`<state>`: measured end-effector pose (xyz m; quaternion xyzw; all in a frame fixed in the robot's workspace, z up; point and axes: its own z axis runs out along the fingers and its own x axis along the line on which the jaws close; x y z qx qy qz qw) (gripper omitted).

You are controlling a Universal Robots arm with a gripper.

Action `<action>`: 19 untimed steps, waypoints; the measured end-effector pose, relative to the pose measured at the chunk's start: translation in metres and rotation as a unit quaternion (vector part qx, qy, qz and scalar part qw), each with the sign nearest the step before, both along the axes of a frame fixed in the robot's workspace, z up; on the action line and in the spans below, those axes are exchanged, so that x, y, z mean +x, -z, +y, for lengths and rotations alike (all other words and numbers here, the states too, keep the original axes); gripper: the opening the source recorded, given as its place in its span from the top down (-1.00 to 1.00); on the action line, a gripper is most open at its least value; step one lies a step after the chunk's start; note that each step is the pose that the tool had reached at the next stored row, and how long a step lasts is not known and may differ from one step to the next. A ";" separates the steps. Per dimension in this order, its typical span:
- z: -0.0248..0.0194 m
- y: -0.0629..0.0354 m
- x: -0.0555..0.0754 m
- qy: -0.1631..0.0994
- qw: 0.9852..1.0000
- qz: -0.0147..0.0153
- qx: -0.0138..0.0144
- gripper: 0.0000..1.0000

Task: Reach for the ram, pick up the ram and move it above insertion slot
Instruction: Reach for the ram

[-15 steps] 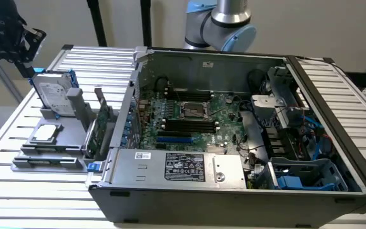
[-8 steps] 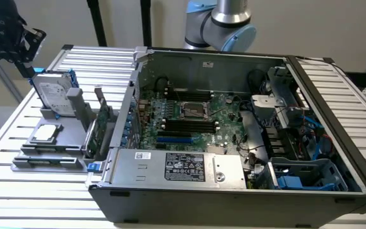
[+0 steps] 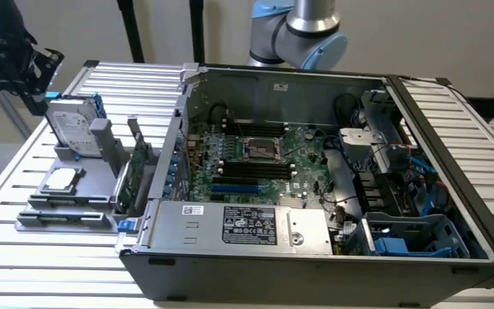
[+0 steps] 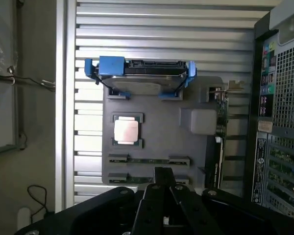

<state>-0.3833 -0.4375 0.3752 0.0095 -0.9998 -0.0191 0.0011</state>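
Ram: the ram (image 4: 148, 160) stood on its long edge in a slot of the grey holder (image 4: 157, 142), on the slatted table (image 3: 24, 270) outside the computer case (image 3: 316, 277).
Long axis: it ran along the length of the hard drive (image 3: 74, 129) and crosswise to the upright expansion card (image 3: 137, 170).
Gripper: the gripper (image 4: 164, 177) was in the air, clear of the ram. Its jaws were pressed together with nothing between them.
Writing: there were white labels on the hard drive and on the power supply (image 3: 247, 225), but the print was too small to read.
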 end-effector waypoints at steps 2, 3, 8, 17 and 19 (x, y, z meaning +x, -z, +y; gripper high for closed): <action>-0.0081 0.0028 0.002 0.000 1.000 0.001 0.000 0.79; -0.0119 0.0042 0.003 0.000 1.000 0.001 0.000 0.79; -0.0287 0.0104 0.007 0.000 1.000 0.003 0.000 0.79; -0.0504 0.0174 0.013 0.000 1.000 0.007 -0.001 0.79; -0.0505 0.0174 0.013 0.000 1.000 0.008 -0.001 0.79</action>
